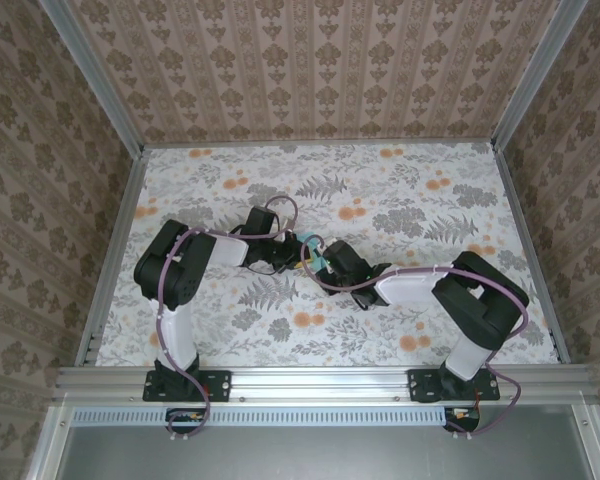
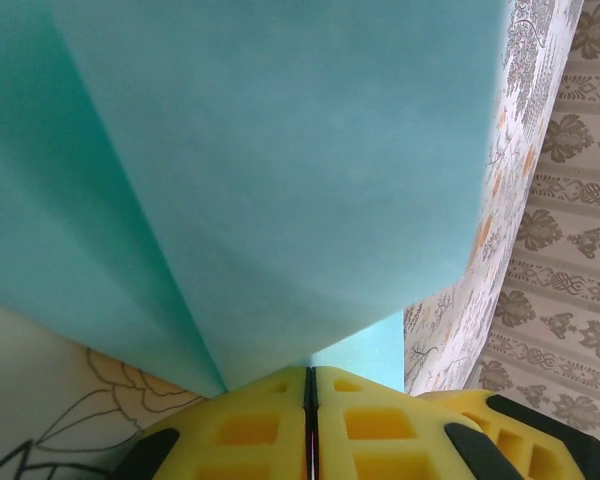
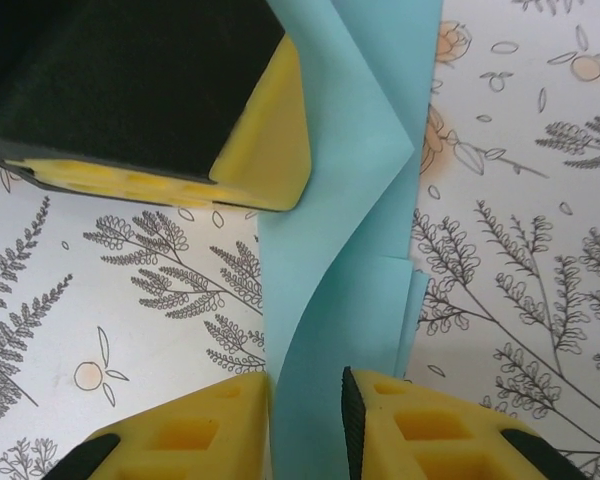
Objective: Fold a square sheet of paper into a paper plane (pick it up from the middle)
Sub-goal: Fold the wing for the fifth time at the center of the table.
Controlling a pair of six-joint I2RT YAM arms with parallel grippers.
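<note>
1. The left gripper (image 2: 310, 425) is pressed together on the paper (image 2: 280, 180), at the middle of the table (image 1: 410, 200).
2. The right gripper (image 3: 307, 425) has its jaws apart. The folded strip runs lengthwise straight into their gap, and I see no pinch.
3. No writing is readable anywhere.

The top camera looks down on the table (image 1: 400, 200); both wrist cameras closely face the same teal paper (image 2: 280, 180).
</note>
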